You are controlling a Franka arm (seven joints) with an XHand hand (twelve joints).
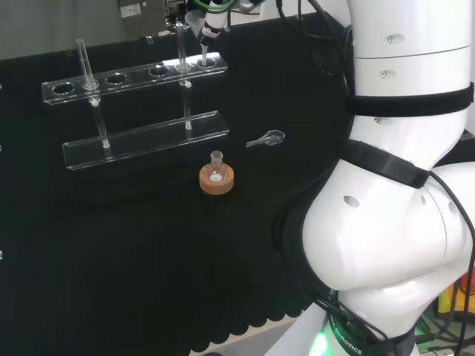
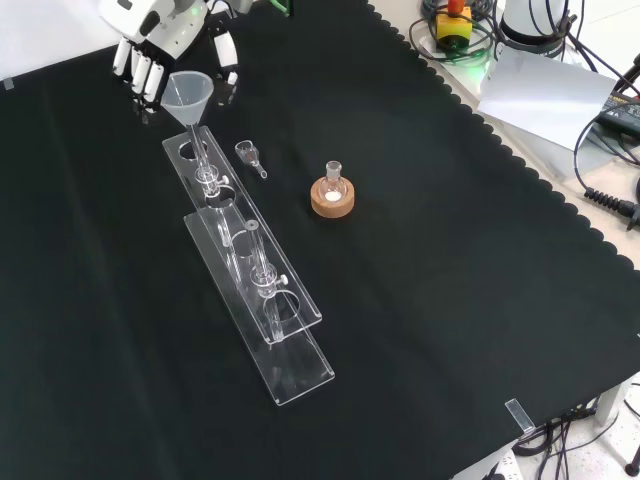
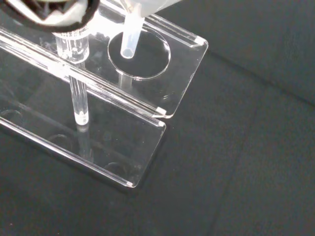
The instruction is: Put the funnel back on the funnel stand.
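Black cloth bench, robot hand (image 2: 160, 45) grasping funnel (image 2: 188, 95), stem over funnel stand (image 2: 250, 265) (no legible writing)

Even, fairly bright overhead light falls on the desk (image 2: 420, 300), whose black cloth soaks it up and shows almost no cast shadows. In the head view the white arm (image 1: 401, 185) at the right is the brightest thing and verges on overexposure, while the far left of the cloth turns greyish with a soft sheen. The clear funnel stand (image 2: 250, 290) catches thin white highlights along its edges in the front view. In the wrist view its plates (image 3: 123, 88) glare white, and a blurred, out-of-focus part of the hand (image 3: 54, 14) sits close to the lens.
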